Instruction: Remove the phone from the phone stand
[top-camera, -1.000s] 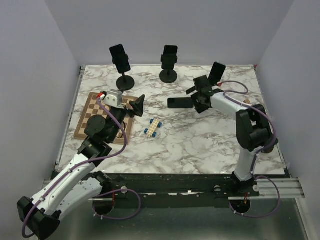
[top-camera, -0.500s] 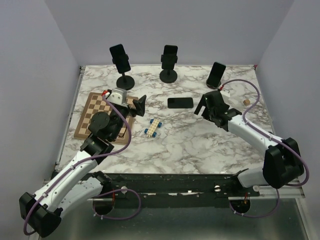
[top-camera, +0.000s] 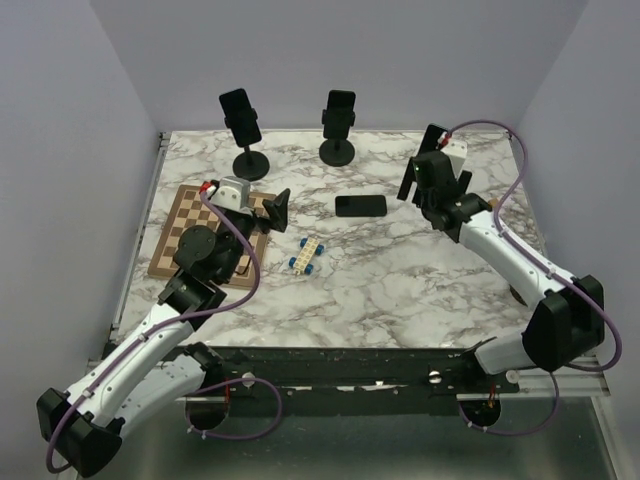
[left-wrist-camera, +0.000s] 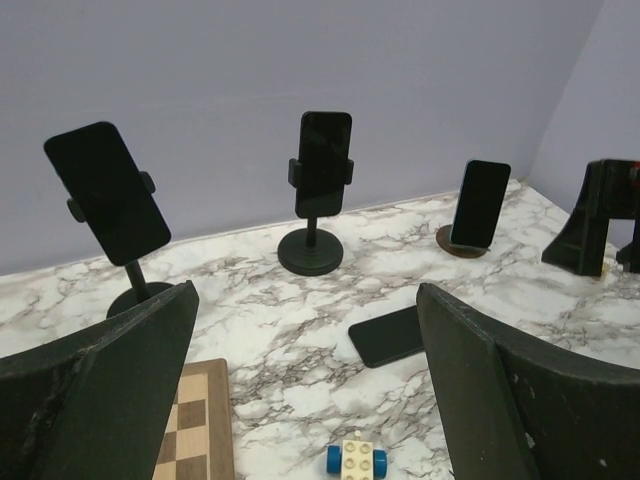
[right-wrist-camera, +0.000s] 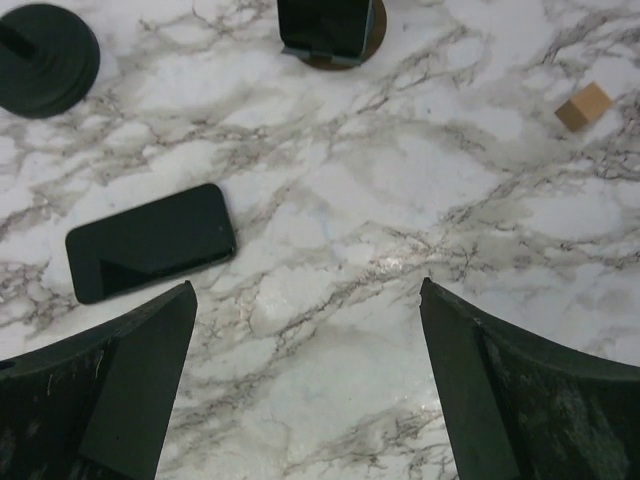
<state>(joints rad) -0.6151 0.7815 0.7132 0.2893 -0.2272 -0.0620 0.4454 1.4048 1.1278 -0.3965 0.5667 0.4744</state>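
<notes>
A black phone (top-camera: 360, 205) lies flat on the marble table; it also shows in the right wrist view (right-wrist-camera: 150, 242) and the left wrist view (left-wrist-camera: 395, 335). Three phones stand in stands: one on the tall left stand (top-camera: 240, 115), one on the tall middle stand (top-camera: 338, 112), one leaning in a small round stand (top-camera: 432, 140) at the back right. My right gripper (top-camera: 422, 188) is open and empty, above the table between the flat phone and the small round stand (right-wrist-camera: 330, 25). My left gripper (top-camera: 275, 210) is open and empty beside the chessboard.
A wooden chessboard (top-camera: 205, 232) lies at the left. A small toy brick car (top-camera: 307, 255) with blue wheels sits mid-table. A small wooden cube (right-wrist-camera: 585, 106) lies at the right near the round stand. The table's back wall is close behind the stands.
My right gripper left the flat phone lying on the table, swung right, then moved back toward the small round stand. The left arm has barely moved.
</notes>
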